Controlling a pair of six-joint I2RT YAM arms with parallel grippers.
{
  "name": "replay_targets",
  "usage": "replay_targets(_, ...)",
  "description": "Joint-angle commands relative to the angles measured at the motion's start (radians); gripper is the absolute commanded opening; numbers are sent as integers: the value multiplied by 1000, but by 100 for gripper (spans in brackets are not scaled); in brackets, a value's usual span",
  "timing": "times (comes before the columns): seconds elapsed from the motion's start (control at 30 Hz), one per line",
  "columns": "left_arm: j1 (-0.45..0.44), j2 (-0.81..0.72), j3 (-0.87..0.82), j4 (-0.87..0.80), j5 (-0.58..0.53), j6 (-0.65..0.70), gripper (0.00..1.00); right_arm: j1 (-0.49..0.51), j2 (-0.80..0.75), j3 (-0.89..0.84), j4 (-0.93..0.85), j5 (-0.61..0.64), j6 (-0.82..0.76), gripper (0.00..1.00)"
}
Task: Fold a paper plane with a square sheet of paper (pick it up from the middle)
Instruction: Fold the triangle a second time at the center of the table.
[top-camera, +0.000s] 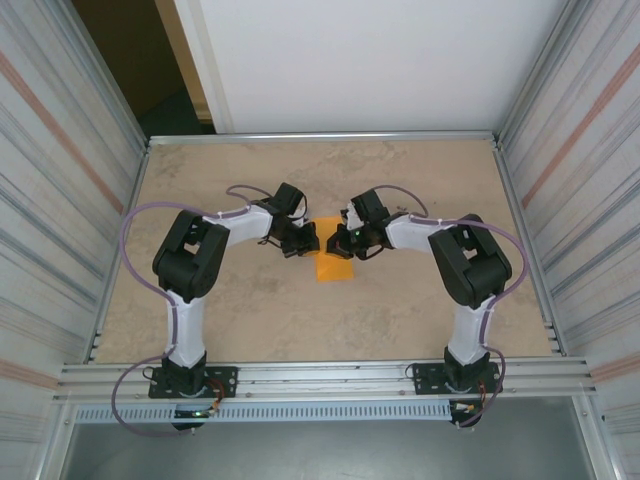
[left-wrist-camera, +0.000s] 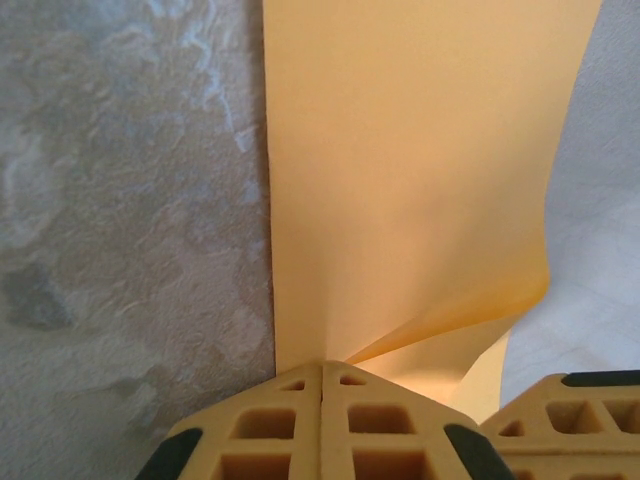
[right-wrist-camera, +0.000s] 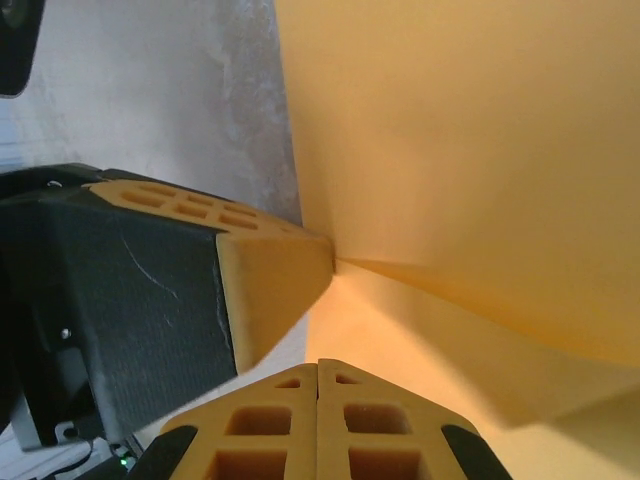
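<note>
The square sheet of paper (top-camera: 333, 266) was found mid-desk (top-camera: 420, 310), one flap raised. The left fingers (left-wrist-camera: 260, 430) were closed on its edge. The right fingers (right-wrist-camera: 260, 430) were shut beside it, their hold unclear. Only a first fold was judged begun; no dart shape was yet made.

No legible text, label, brand, number or sign on any surface in view.
</note>
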Motion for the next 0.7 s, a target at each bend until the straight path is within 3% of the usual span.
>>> replay_targets(0.0, 10, 56, -4, -55, -60, 18, 2, -3, 43, 10, -9, 16, -5, 2)
replay_targets(0.37, 11, 36, 24, -58, -46, 48, 2, -31, 94, -68, -5, 70, -8, 0)
replay_targets(0.53, 1, -56, 56, -20, -2, 65, 4, -36, 111, -96, -6, 104, 9, 0)
replay_targets(0.67, -23, -153, -15, 50, 16, 30, 8, -43, 119, -103, -6, 110, 28, 0)
